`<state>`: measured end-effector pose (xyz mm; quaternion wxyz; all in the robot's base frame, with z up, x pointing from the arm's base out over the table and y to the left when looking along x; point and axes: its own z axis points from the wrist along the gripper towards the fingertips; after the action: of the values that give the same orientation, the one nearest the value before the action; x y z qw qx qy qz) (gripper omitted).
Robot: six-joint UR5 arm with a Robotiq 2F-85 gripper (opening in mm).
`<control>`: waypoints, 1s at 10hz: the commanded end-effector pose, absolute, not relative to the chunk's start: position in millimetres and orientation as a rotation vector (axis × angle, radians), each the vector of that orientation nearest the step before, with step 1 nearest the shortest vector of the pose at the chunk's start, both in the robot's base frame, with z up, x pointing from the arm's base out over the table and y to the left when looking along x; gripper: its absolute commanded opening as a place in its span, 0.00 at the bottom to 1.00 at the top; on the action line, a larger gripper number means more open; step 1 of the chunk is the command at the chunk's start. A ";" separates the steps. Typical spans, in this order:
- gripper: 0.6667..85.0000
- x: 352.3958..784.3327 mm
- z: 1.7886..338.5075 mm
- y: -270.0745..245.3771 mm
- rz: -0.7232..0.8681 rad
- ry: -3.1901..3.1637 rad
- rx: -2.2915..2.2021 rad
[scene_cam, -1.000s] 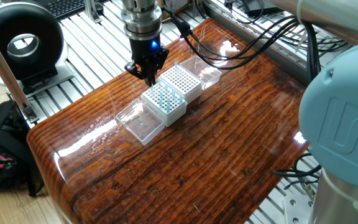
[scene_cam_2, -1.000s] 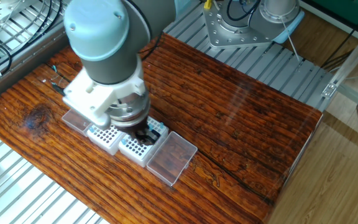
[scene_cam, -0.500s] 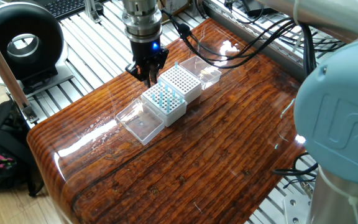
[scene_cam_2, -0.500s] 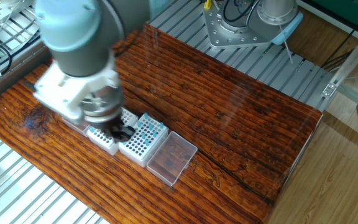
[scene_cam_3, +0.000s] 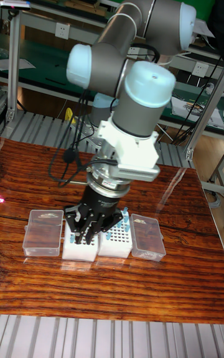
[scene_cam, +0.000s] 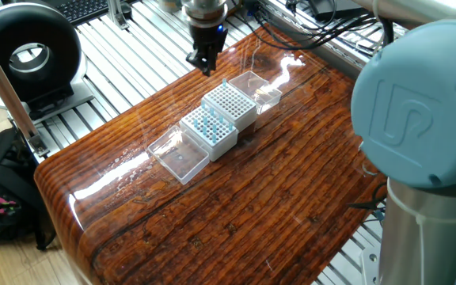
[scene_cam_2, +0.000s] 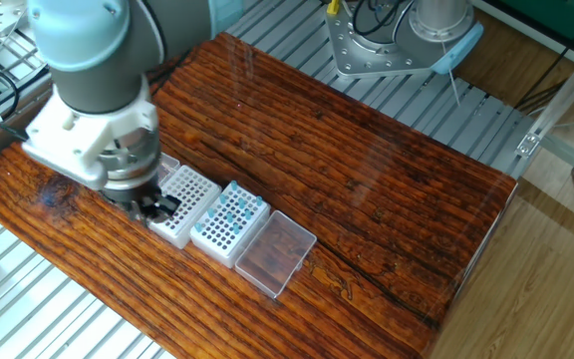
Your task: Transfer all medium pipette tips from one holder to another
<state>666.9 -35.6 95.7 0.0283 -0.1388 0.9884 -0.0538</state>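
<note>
Gripper [scene_cam: 205, 65], fingers partly open, poised above the nearly empty white holder [scene_cam: 229, 104] adjoining the holder of medium pipette tips [scene_cam: 209, 124] near the desk [scene_cam: 291, 182] edge.

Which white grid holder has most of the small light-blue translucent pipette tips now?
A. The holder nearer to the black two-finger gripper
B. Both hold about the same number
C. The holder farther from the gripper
C: the farther white grid holder shows a cluster of light-blue pipette tips, while the nearer white holder, closer to the gripper, shows almost only bare holes.
</note>
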 end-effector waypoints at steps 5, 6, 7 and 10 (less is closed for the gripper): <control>0.32 642.3 75.9 -57.4 -0.055 3.084 -0.508; 0.32 640.3 75.5 -57.0 -0.048 3.089 -0.509; 0.32 639.5 75.7 -55.0 -0.036 3.091 -0.509; 0.32 636.0 74.0 -52.2 -0.024 3.102 -0.503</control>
<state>638.7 -54.9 75.3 0.0008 -0.1628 0.9865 -0.0170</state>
